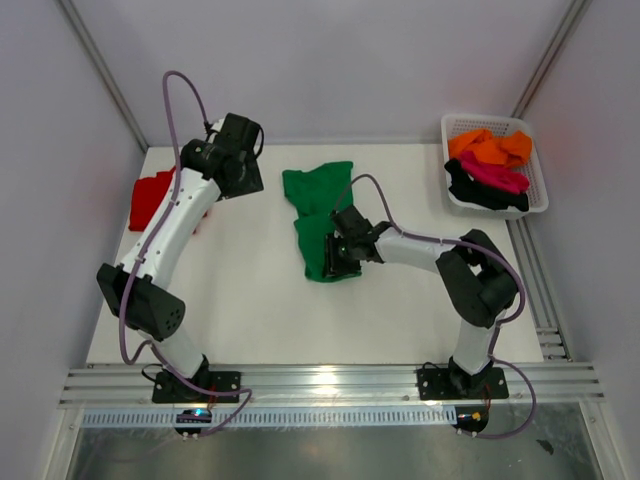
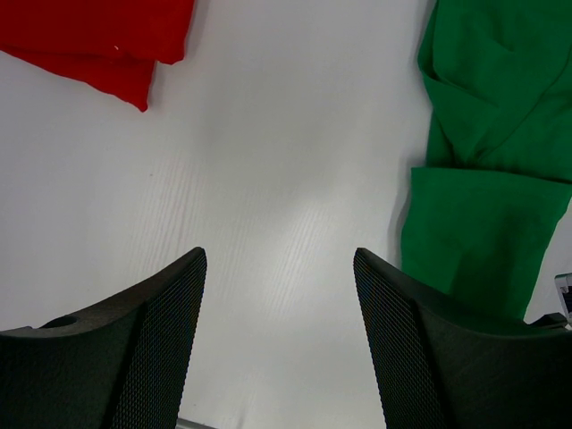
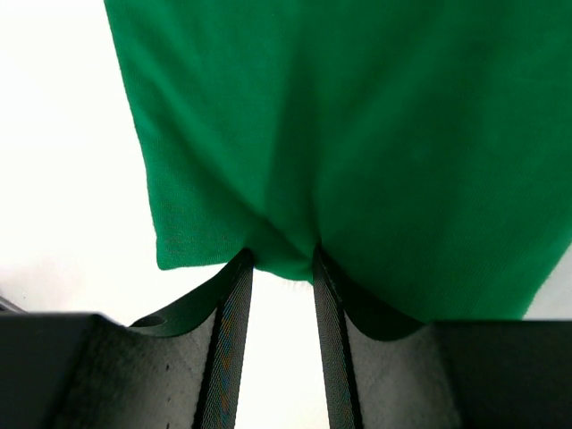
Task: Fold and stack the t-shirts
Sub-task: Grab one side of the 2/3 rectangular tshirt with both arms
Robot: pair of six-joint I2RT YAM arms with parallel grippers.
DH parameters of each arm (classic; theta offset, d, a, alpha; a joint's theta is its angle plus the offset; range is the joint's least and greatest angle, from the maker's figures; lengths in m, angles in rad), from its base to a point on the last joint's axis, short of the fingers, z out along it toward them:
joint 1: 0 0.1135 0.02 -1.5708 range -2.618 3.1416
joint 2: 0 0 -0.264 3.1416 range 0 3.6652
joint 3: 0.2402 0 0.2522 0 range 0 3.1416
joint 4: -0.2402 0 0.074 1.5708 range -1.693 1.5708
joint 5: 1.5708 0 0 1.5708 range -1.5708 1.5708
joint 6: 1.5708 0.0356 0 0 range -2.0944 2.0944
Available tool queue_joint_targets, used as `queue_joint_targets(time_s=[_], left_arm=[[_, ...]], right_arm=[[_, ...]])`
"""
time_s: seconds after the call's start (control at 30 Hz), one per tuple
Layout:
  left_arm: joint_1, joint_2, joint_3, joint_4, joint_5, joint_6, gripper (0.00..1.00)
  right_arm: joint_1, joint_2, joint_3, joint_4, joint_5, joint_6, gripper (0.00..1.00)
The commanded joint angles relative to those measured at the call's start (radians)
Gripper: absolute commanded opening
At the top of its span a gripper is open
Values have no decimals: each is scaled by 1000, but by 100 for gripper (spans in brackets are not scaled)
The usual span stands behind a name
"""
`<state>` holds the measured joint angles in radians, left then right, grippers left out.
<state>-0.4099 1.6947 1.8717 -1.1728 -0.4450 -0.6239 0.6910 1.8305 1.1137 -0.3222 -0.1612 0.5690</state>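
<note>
The bright green t-shirt (image 1: 318,205) lies partly folded at the table's middle. It also shows in the right wrist view (image 3: 357,134) and the left wrist view (image 2: 487,179). My right gripper (image 1: 331,259) sits at its near edge, and in the right wrist view the gripper (image 3: 281,259) is still part open around the green cloth's hem. The red t-shirt (image 1: 150,198) lies folded at the far left, its corner in the left wrist view (image 2: 98,45). My left gripper (image 1: 243,170) hangs open and empty over bare table between the two shirts (image 2: 280,259).
A white mesh basket (image 1: 481,119) at the back right holds an orange shirt (image 1: 490,147), a magenta shirt (image 1: 492,173) and a black shirt (image 1: 470,188). Aluminium rails run along the table's near and right edges.
</note>
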Motion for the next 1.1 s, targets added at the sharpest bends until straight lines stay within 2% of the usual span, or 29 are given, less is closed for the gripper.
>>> queue_joint_targets(time_s=[0.0,0.5,0.7,1.07], left_arm=[[6,-26,33,2,-8,-10,70],[6,25,55,-2,12,-3,70],[6,49,55,2,25,1,70],[6,56,9,22,31,1,70]], right_arm=[[54,13,-54,-141,8,52,38],[186,-85,-146,-184,-9,138,38],[189,-143,-86,-192,31,120,38],[189,-352,26,-143,135,85,38]])
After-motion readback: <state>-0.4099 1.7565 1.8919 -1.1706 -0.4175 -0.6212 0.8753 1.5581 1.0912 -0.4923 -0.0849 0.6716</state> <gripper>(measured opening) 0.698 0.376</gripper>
